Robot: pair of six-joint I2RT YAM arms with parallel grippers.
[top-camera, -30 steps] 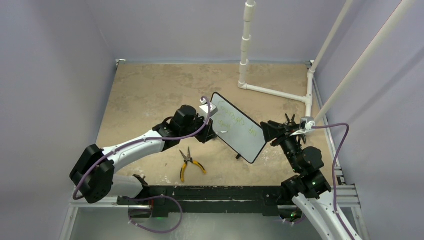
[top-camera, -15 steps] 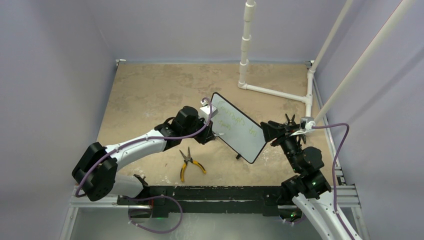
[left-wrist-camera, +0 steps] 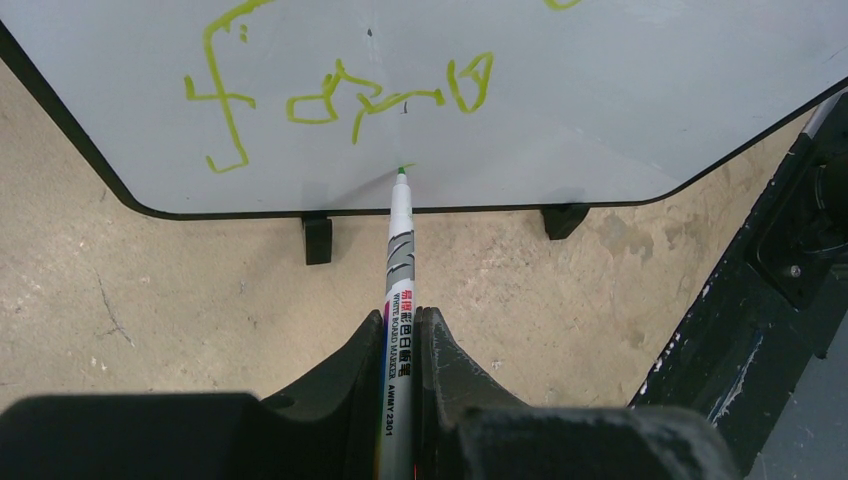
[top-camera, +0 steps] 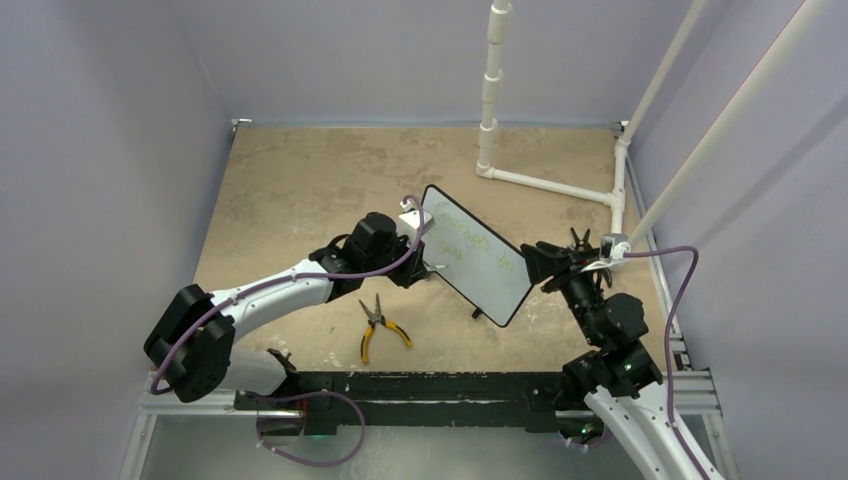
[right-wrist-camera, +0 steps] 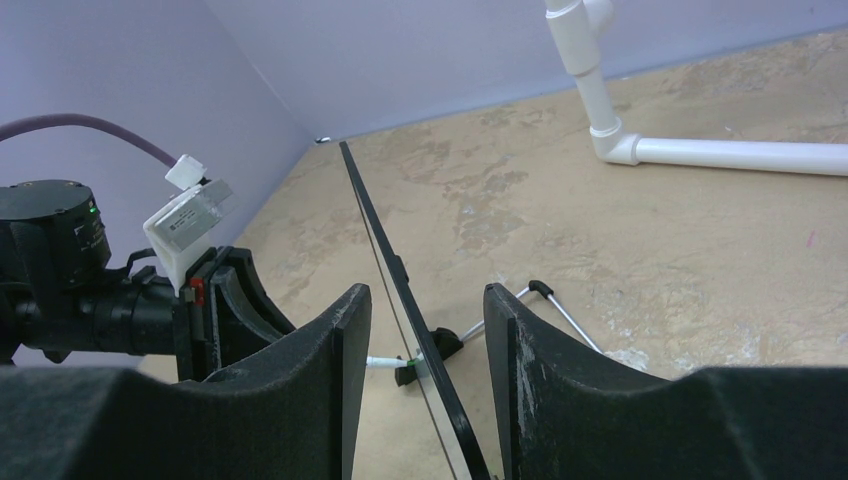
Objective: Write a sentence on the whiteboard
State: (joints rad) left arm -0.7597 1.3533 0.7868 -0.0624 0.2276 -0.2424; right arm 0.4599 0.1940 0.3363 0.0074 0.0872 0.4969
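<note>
Green scrawl of the sentence in two rows across the whiteboard. Standing upright on its little black feet about mid-tabletop, somewhat nearer the right edge, set diagonal to the near edge.

Clamped tight on a marker goes the left pincer, with the tip right at the board just under the second row and close to the bottom frame. Touching or a hair off, can't tell from the wrist view. Roughly half open on the other side, the right pincer, a finger either side of the board's right-hand end, not squeezing it as far as visible. Looks like mid-sentence, more to write.

Worries from here:
- Too hard a push from the tip against only a loose brace = board rocking back on its feet or skating toward the far edge, plus a smeared line.
- Not much room that low down, so a likely next stroke onto the frame or off the bottom.
- Steep marker angle, so probably no skipping or faint ink.
- Pliers by the near edge under the left arm, well apart from the board. Probably harmless, barring a dropped elbow.
</note>
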